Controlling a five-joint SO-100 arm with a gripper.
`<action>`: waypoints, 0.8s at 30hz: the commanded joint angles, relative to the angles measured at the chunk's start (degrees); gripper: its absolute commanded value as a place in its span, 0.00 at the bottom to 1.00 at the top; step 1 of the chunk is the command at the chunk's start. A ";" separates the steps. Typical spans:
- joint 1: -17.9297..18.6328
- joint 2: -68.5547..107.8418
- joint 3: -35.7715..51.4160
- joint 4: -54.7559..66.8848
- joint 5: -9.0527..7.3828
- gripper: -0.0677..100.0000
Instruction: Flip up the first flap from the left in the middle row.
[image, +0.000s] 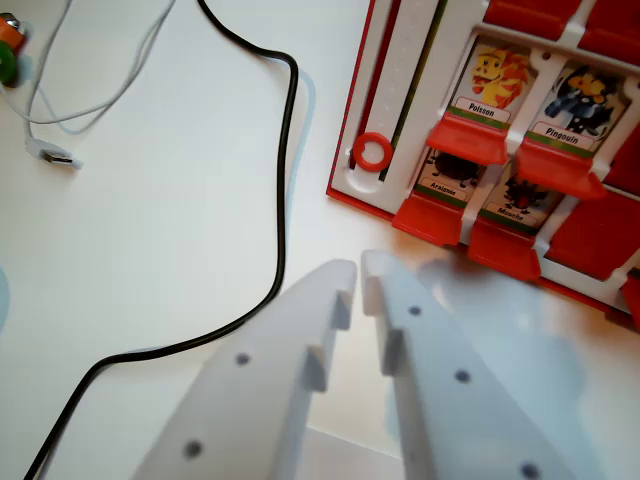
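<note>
jaws almost closed in front of the red flap board

the white gripper (359, 268) comes in from the bottom of the wrist view. its jaws stand narrow, with only a thin gap between the tips, and they hold nothing. they hover over the white counter (160, 260), near the lower edge of the red game board (352, 150) but apart from it.

the board lies in the wrist view's upper right, turned at an angle. four flaps are up and show picture cards: a yellow fish card (493, 78), a penguin card (582, 105), a spider card (450, 170) and a fly card (522, 196). the other flaps (590, 235) lie flat and red. which flap is the first in the middle row, i cannot tell from this view.

a red ring (374, 153) sits on the white slider strip at the board's side. a black cable (283, 180) curves across the counter, and a white cable (52, 150) with a plug lies at the upper left.
</note>
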 joint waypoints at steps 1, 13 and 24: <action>-0.18 -5.45 -3.60 -5.10 0.70 0.00; 1.05 -19.78 -9.05 -11.34 2.11 0.00; 3.60 -26.54 -12.57 -13.89 1.93 0.00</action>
